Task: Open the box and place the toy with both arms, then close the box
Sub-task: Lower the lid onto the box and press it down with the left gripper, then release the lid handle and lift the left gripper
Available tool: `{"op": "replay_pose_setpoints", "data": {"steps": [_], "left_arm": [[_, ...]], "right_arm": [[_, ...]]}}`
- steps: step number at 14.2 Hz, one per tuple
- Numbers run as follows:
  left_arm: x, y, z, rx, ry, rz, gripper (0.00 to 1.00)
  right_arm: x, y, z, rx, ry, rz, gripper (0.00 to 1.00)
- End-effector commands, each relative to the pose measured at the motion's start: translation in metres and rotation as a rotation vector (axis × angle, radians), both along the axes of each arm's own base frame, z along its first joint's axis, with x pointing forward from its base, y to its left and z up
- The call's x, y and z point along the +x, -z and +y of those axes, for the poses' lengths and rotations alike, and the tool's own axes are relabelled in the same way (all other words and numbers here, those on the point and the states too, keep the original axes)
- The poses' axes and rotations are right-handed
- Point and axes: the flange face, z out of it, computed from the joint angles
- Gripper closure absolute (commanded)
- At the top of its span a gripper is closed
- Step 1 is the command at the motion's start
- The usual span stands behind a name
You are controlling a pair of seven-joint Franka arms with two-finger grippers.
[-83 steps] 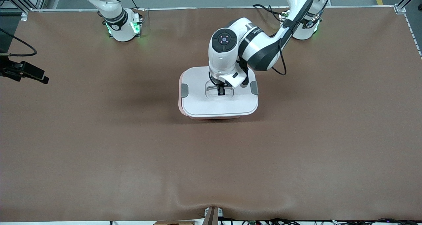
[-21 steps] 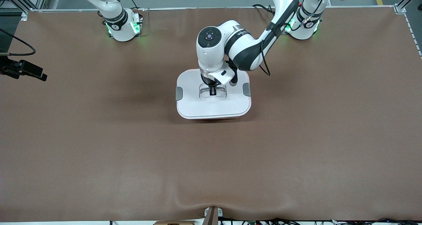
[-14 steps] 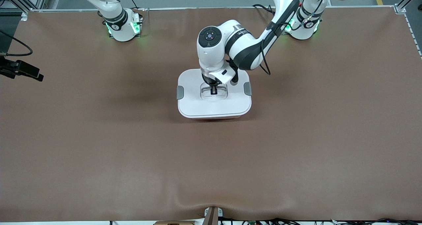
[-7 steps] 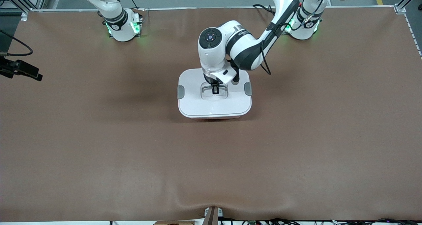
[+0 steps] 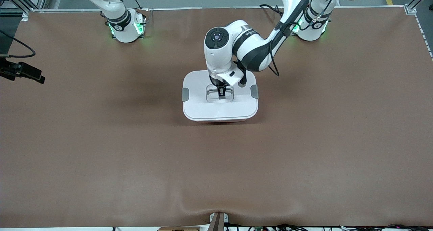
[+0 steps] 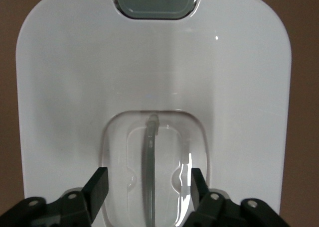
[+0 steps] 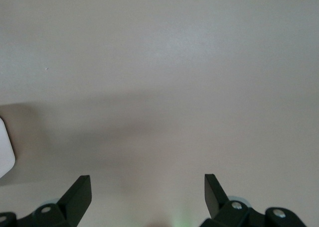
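The box (image 5: 220, 110) sits mid-table with its white lid (image 6: 75, 87) on and a grey clip (image 5: 185, 94) at each end. A thin pink strip of the tub (image 5: 220, 122) shows under the lid's edge nearest the front camera. My left gripper (image 5: 221, 93) hangs low over the lid's recess and is open. In the left wrist view the left gripper (image 6: 148, 173) has one finger on each side of the grey handle bar (image 6: 149, 152), touching nothing. My right gripper (image 7: 148, 179) is open over bare table with nothing between its fingers. The toy is out of view.
Brown mat (image 5: 304, 139) covers the table all round the box. Both arm bases (image 5: 127, 28) stand at the edge farthest from the front camera. A black part with a cable (image 5: 23, 72) reaches in at the right arm's end. A white edge (image 7: 5, 152) shows in the right wrist view.
My left gripper was shut on the lid's handle and has now opened, its fingers standing apart beside the bar. The box has stayed in place. The right arm has barely moved.
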Motion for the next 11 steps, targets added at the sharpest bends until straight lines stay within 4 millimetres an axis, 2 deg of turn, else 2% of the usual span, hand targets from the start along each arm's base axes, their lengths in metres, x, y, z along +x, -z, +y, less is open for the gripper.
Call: {"op": "replay_pose_setpoints", "data": {"steps": [1,7,11], "left_arm": [[0.007,-0.025,0.010,-0.002,0.006,-0.007,0.00],[0.043,-0.079,0.042,-0.024,-0.021,-0.032,0.00],[0.071,-0.110,0.074,-0.002,0.024,-0.007,0.00]], "right_arm": [[-0.002,-0.002,0.003,-0.014,-0.009,0.004,0.00],[-0.004,-0.001,0.002,-0.014,-0.005,0.015,0.00],[-0.004,-0.001,0.002,-0.013,-0.005,0.016,0.00]]}}
